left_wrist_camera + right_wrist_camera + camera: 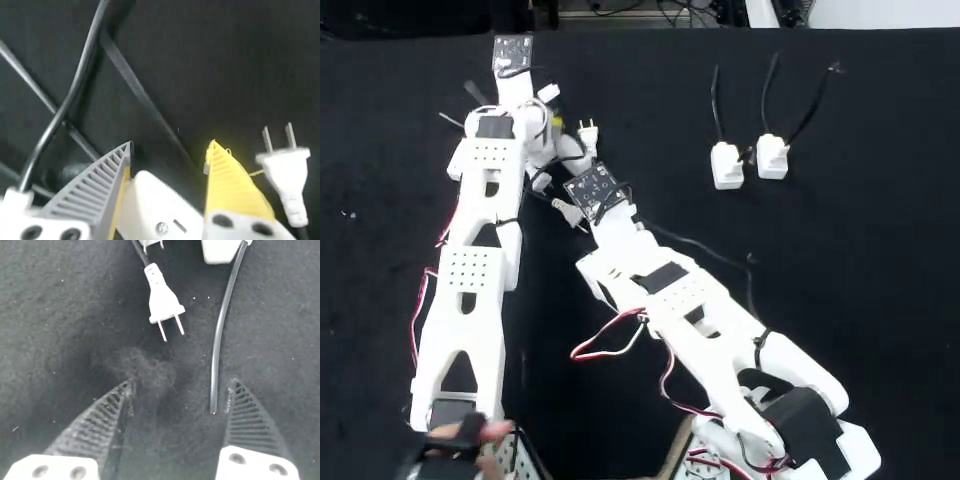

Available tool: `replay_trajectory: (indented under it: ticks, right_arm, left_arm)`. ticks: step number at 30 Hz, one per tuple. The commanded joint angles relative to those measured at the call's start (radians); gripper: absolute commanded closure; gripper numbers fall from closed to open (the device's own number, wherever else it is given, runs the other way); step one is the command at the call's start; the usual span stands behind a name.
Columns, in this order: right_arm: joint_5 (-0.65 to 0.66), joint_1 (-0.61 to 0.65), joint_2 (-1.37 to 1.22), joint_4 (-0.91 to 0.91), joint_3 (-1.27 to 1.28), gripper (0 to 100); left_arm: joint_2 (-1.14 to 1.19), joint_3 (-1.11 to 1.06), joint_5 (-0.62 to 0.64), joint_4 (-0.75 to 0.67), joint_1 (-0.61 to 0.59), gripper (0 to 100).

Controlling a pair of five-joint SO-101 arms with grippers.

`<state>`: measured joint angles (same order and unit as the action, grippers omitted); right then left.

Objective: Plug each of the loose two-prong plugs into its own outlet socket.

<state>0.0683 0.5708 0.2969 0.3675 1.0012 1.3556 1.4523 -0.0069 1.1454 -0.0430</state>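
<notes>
My left gripper (pixel 170 144) has a grey and a yellow finger closed on the sides of a white socket block (pixel 155 210) with a slot in its face. A loose white two-prong plug (pixel 285 167) lies just beside the yellow finger, prongs pointing away; in the high view this plug (pixel 586 128) is right of the left gripper (pixel 552 125). My right gripper (pixel 182 382) stands open over bare cloth. Ahead of it lies another white two-prong plug (pixel 162 300), prongs towards the fingers. Two white outlet sockets (pixel 726 165) (pixel 772 157) sit at the back right.
Black cords (pixel 75 90) cross the black table cloth (pixel 880 280) under the left gripper. A loose black cord (pixel 220 340) runs from a white block (pixel 220 250) towards the right gripper's finger. Both arms crowd the table's left half; short black cords trail behind the two outlets.
</notes>
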Motion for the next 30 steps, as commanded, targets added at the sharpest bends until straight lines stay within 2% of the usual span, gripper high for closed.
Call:
replay_trajectory:
  ticks: [1,6,12,21,26,30]
  right_arm:
    - [-0.008,0.012,-0.002,-0.017,-0.008,72.3]
    - [-0.008,0.012,-0.002,-0.017,-0.008,72.3]
    - [-0.008,0.012,-0.002,-0.017,-0.008,72.3]
    - [-0.008,0.012,-0.002,-0.017,-0.008,72.3]
    - [-0.008,0.012,-0.002,-0.017,-0.008,72.3]
    - [-0.008,0.012,-0.002,-0.017,-0.008,72.3]
  left_arm:
    - [-0.052,0.130,-0.077,0.250,-0.053,75]
    - [-0.063,0.214,-0.176,0.439,-0.119,76]
    - [-0.123,0.209,-0.218,0.617,-0.142,76]
    - [-0.259,0.200,-0.212,0.618,-0.255,76]
    - [-0.382,0.107,-0.213,0.618,-0.315,76]
    - [-0.413,0.088,-0.210,0.555,-0.325,76]
